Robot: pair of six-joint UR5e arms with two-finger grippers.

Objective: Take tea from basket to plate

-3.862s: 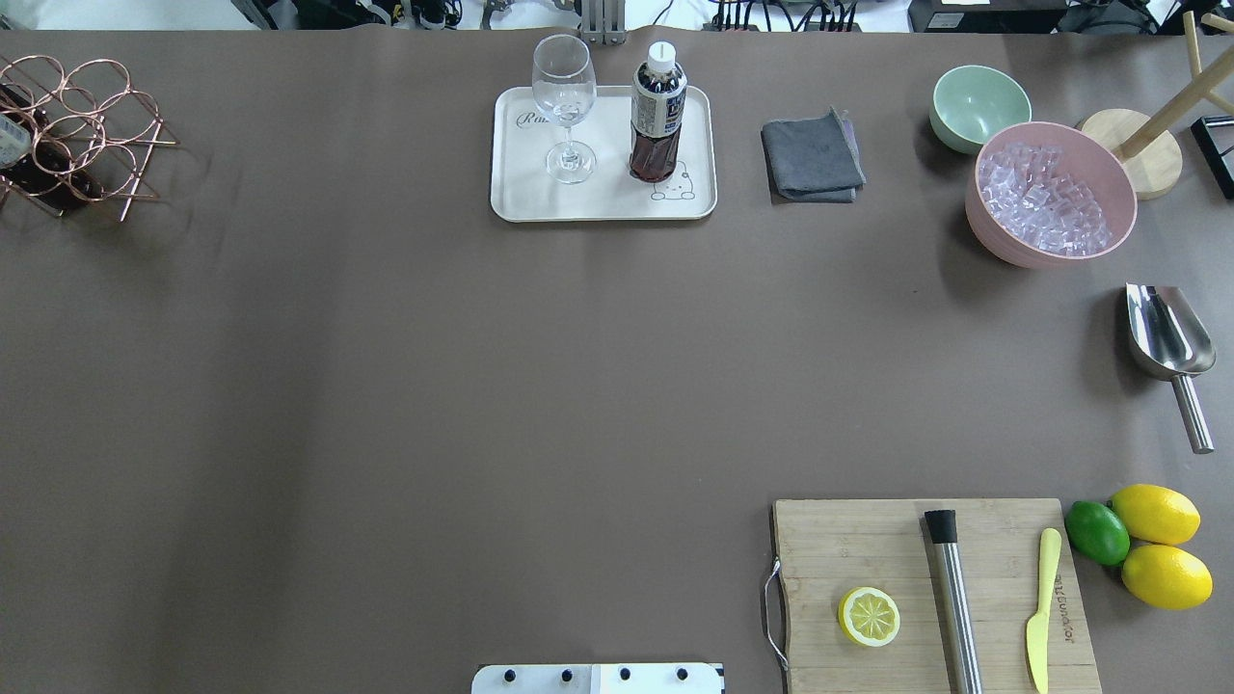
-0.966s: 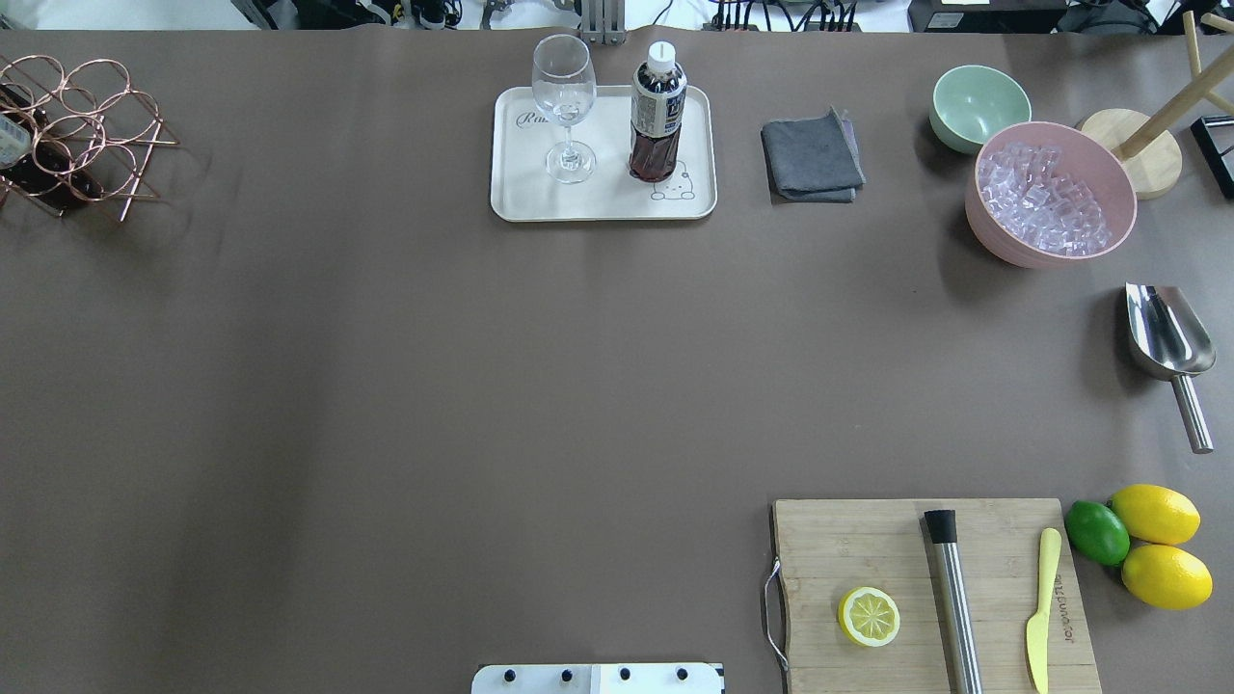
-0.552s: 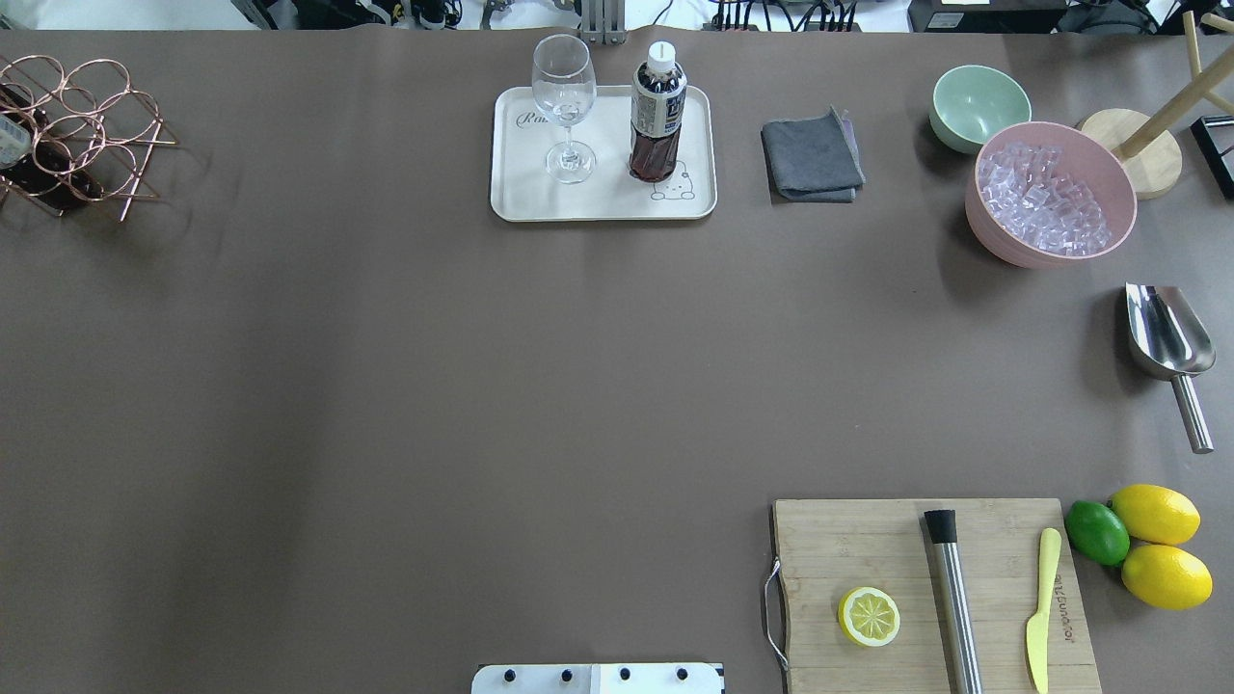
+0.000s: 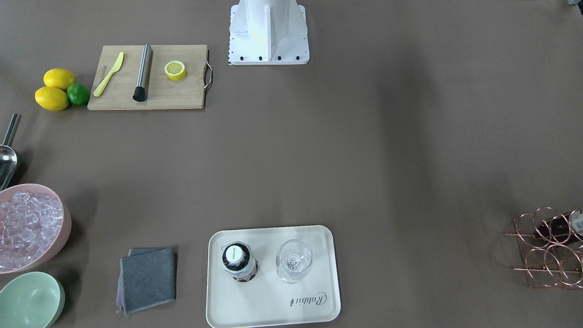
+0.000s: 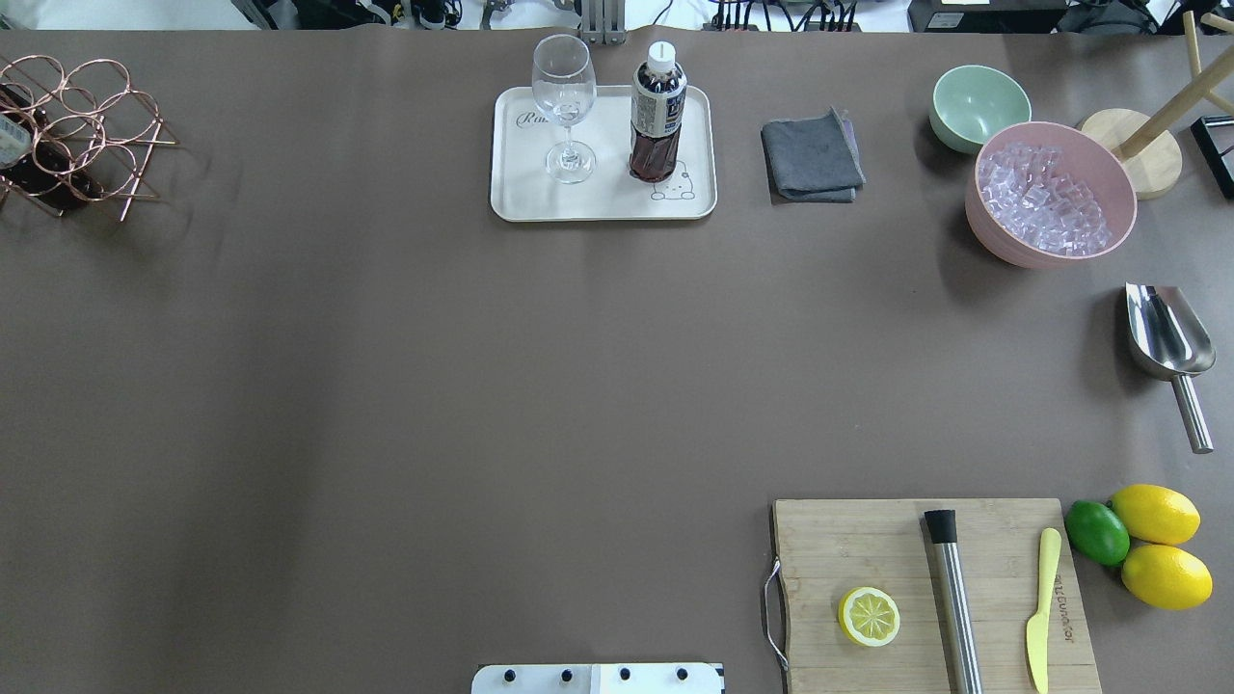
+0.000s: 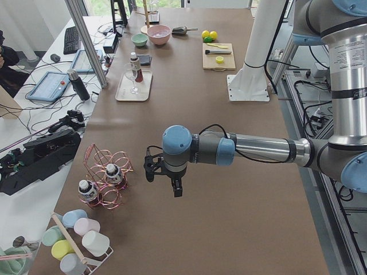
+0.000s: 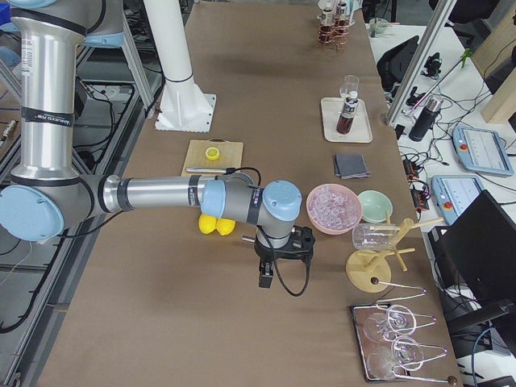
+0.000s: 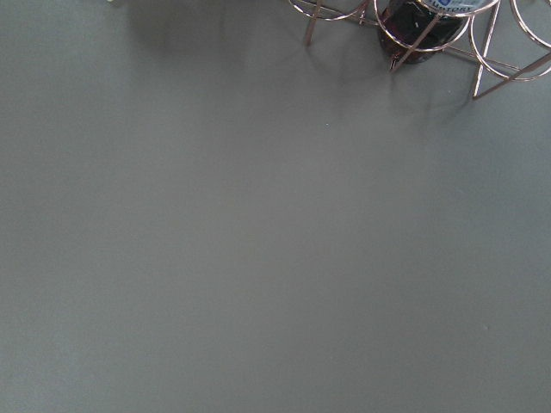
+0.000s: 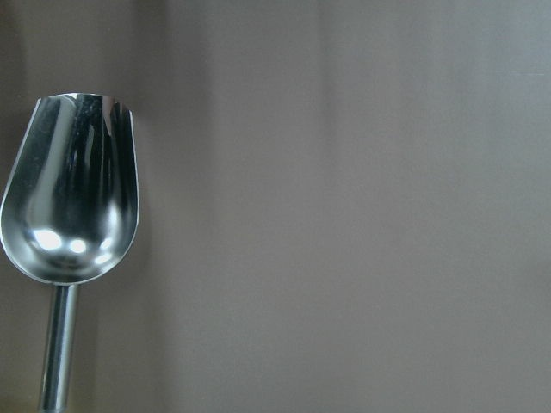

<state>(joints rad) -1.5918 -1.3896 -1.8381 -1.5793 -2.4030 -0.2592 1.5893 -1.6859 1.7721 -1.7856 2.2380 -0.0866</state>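
One tea bottle (image 5: 658, 116) stands upright on the cream plate (image 5: 603, 200), beside a stemmed glass (image 5: 565, 101); both also show in the front view, the bottle (image 4: 239, 262) on the plate (image 4: 273, 312). The copper wire basket (image 5: 82, 120) stands at the table's far left and holds two more bottles (image 6: 113, 173). My left gripper (image 6: 175, 187) hangs over bare table just right of the basket (image 6: 106, 175); the left wrist view catches the basket's edge (image 8: 482, 52). My right gripper (image 7: 265, 276) hangs near the scoop (image 9: 69, 189). Both are open.
A grey cloth (image 5: 812, 156), a pale green bowl (image 5: 979, 106), a pink bowl of ice (image 5: 1051, 193) and a steel scoop (image 5: 1168, 342) are on the right. A cutting board (image 5: 930, 593) with a lemon half, a steel rod and a knife is near right, next to lemons (image 5: 1157, 545).
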